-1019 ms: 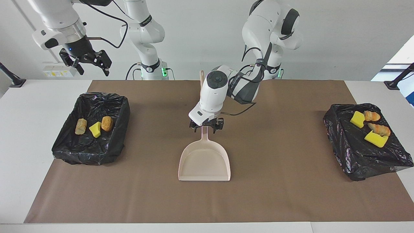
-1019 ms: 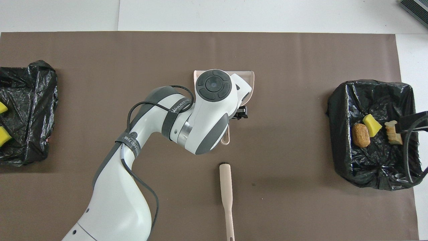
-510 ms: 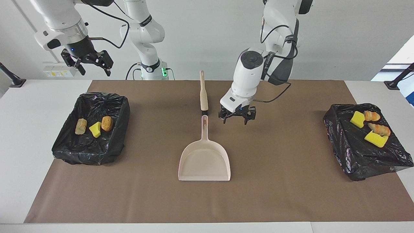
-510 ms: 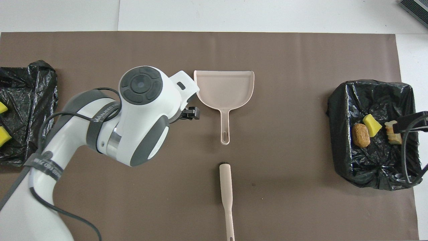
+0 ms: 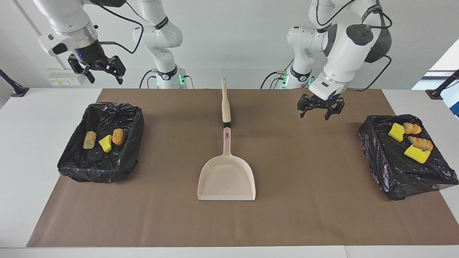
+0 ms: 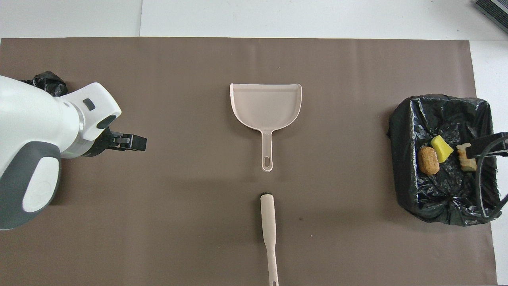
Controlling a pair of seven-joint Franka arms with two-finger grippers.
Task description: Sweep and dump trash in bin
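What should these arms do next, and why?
Probably nothing more than draw back and rest. All the trash already lies in the two bins, none on the mat. The dustpan and brush lie free on the mat. The left gripper hangs open over bare mat, and the right gripper, also open, waits high above its end of the table.

A plain matte brown paper mat (image 5: 308, 200) covers the white table (image 5: 21, 172). The smooth pale beige plastic dustpan (image 5: 226, 181) and the matching beige-handled brush (image 5: 226, 105) with its black bristle end are unpatterned. Two crinkled glossy black bag-lined bins (image 5: 102, 143) (image 5: 403, 161) hold bright yellow sponge chunks (image 5: 105, 143) (image 5: 417, 153) and tan-to-orange bread-like pieces (image 5: 118, 136) (image 5: 420, 143).
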